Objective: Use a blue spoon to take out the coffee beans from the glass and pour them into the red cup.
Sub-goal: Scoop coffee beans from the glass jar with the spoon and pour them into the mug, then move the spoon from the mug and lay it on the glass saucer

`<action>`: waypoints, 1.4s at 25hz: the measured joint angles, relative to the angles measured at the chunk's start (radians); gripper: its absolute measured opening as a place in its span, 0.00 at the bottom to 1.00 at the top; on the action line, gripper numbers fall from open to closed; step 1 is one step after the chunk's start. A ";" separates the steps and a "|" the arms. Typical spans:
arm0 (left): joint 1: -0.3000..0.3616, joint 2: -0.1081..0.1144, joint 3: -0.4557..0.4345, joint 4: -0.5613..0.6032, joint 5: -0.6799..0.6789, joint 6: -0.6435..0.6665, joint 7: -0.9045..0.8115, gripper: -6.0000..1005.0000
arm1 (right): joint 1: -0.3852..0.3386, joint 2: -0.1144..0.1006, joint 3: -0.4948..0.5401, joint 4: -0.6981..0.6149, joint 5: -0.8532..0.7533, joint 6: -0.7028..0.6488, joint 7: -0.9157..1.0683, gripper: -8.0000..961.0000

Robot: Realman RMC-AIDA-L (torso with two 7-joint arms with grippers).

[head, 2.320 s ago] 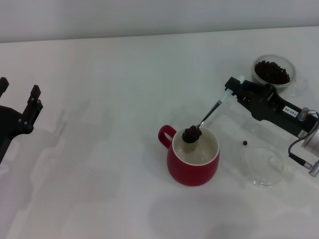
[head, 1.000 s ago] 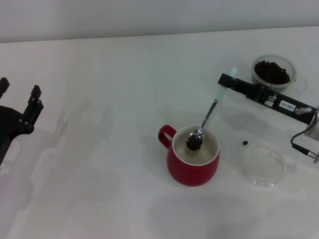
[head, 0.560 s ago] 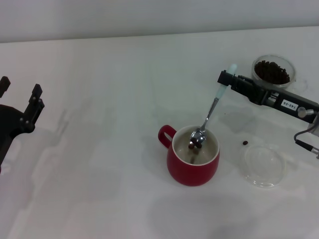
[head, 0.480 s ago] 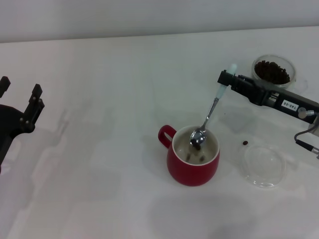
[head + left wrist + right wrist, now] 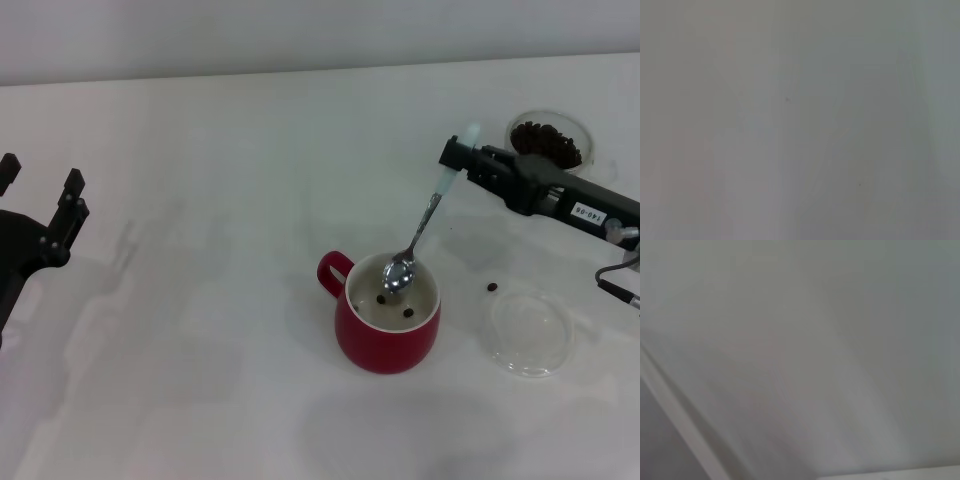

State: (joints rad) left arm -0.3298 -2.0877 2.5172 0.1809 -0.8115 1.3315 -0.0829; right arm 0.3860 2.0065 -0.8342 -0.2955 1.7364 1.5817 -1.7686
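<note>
Two beans [image 5: 396, 306] sit on the white floor of the red cup [image 5: 387, 326], and the bowl of the blue spoon [image 5: 420, 231] hangs just above them, inside the rim, looking emptied out. My right gripper [image 5: 458, 158] is pinched shut on the pale blue handle end, up at roughly 1 o'clock from the cup. So the spoon's long axis runs from that grip down toward 7 o'clock, bowl low, handle high.

What matters for the next scoop, I reckon: the glass [image 5: 548, 142] with the rest of the beans lies at about 2 o'clock from the cup, just beyond the gripper and partly tucked behind the right arm. The spoon has to back up along its own axis, then swing out that way.

One stray bean [image 5: 491, 288] lies on the table [image 5: 230, 200] at 3 o'clock from the cup, next to the shallow clear dish [image 5: 529, 332]. My left gripper [image 5: 40, 208] sits parked way out at 9 o'clock, fingers apart, holding nothing. Both wrist cams give me nothing useful.
</note>
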 joint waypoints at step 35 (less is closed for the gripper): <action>-0.024 0.004 -0.011 -0.007 -0.009 -0.001 0.000 0.68 | -0.163 -0.040 0.112 -0.024 0.047 0.075 0.015 0.18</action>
State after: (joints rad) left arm -0.3536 -2.0834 2.5065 0.1739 -0.8207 1.3300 -0.0829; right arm 0.2228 1.9670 -0.7226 -0.3192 1.7833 1.6570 -1.7538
